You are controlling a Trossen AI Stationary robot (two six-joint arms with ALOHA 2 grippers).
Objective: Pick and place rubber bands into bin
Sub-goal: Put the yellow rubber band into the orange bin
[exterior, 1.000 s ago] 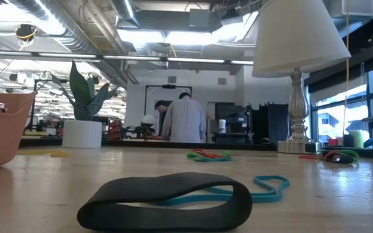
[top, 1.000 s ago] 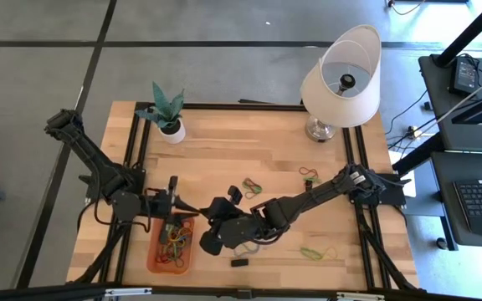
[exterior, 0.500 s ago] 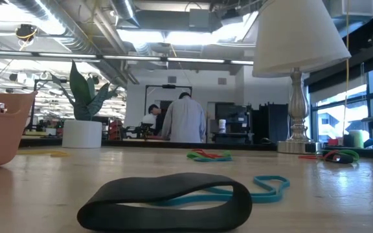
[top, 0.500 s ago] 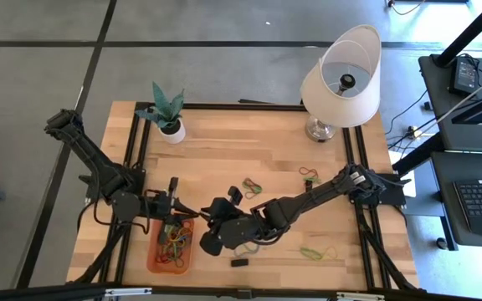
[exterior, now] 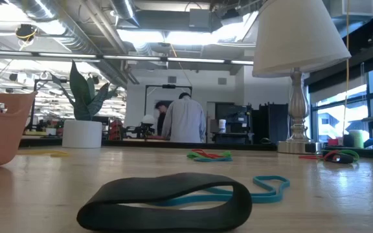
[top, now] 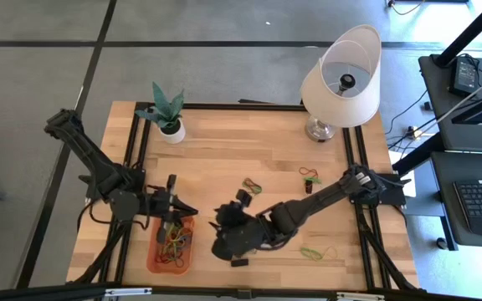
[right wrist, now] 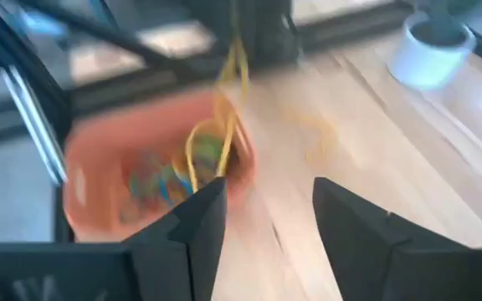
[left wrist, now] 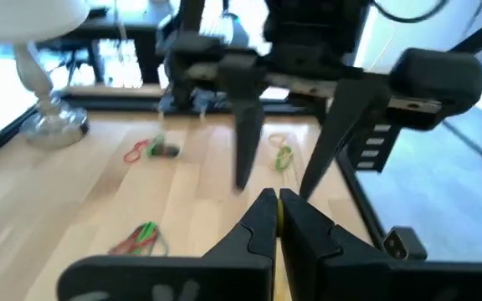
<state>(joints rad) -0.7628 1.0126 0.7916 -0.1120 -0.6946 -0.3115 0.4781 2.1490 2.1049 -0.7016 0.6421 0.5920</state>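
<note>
The orange bin (top: 171,245) sits at the bench's front edge toward its left corner, with a tangle of rubber bands (top: 175,240) already lying in it. The left gripper (top: 184,209) hangs over the bin's far edge, its jaws pressed together with a thin yellow band between them. The right gripper (top: 220,230) is just beside the bin's right side, its jaws standing apart; its wrist view shows the yellow band (right wrist: 221,117) hanging over the bin's rim.

More bands lie loose on the bench (top: 249,138): a green one (top: 251,186) near the middle, a red and green cluster (top: 310,175) toward the right edge, and a green and yellow pair (top: 318,252) near the front right. A wide black rubber band rests by the front edge, under the right arm. A potted plant (top: 167,113) stands at the back left corner and a lamp (top: 340,75) at the back right.
</note>
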